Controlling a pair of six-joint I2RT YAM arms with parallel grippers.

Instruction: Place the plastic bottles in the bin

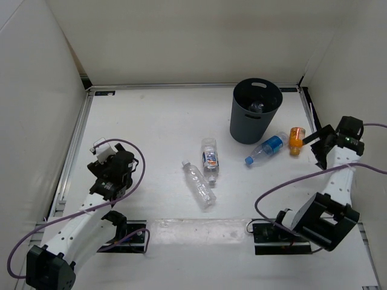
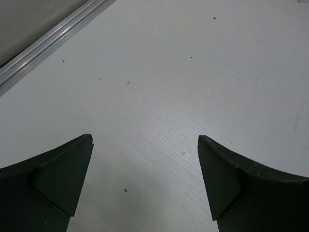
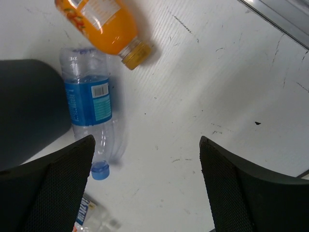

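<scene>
The dark grey bin [image 1: 256,115] stands at the back right with a clear bottle [image 1: 257,107] inside it. A plain bottle with a white cap [image 1: 198,183] and a bottle with an orange-blue label [image 1: 210,158] lie mid-table. A blue-capped bottle [image 1: 266,148] and an orange bottle [image 1: 295,140] lie just right of the bin. My right gripper [image 1: 315,148] is open and empty right of them. In the right wrist view [image 3: 146,142] the blue-capped bottle [image 3: 91,111] and orange bottle [image 3: 99,24] lie ahead, left. My left gripper [image 1: 100,158] is open over bare table [image 2: 145,140].
White walls enclose the table. An aluminium rail [image 2: 43,46] runs along the left edge, close to my left gripper. Another rail [image 3: 280,19] runs along the right edge. The bin's wall [image 3: 29,111] fills the left of the right wrist view.
</scene>
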